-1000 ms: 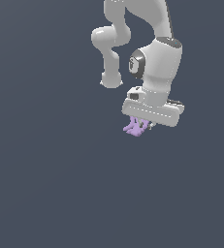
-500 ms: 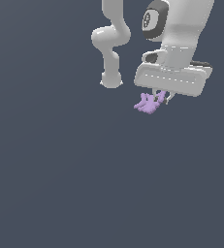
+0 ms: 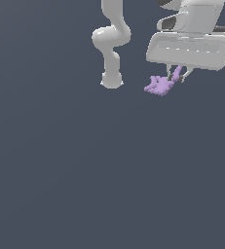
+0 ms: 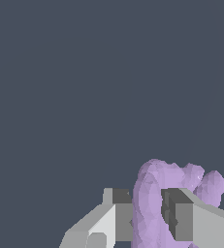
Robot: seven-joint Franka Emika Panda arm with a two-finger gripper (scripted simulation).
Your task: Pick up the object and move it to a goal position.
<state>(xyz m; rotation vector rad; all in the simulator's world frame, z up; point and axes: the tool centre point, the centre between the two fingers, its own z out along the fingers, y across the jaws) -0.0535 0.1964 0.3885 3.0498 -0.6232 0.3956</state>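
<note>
Plain dark slate-grey surface [image 3: 60,170] filling the exterior view, flat and matte, faintly lighter toward the middle, the same even grey backdrop [image 4: 84,72] across the wrist view, unmarked throughout

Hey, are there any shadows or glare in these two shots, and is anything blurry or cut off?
Exterior view: flat, even light, no cast shadows or glare on the plain grey ground; the arm is cropped at the top edge. Wrist view: the lilac object and the gripper look sharp but faceted, both cut off by the frame's edge.
</note>
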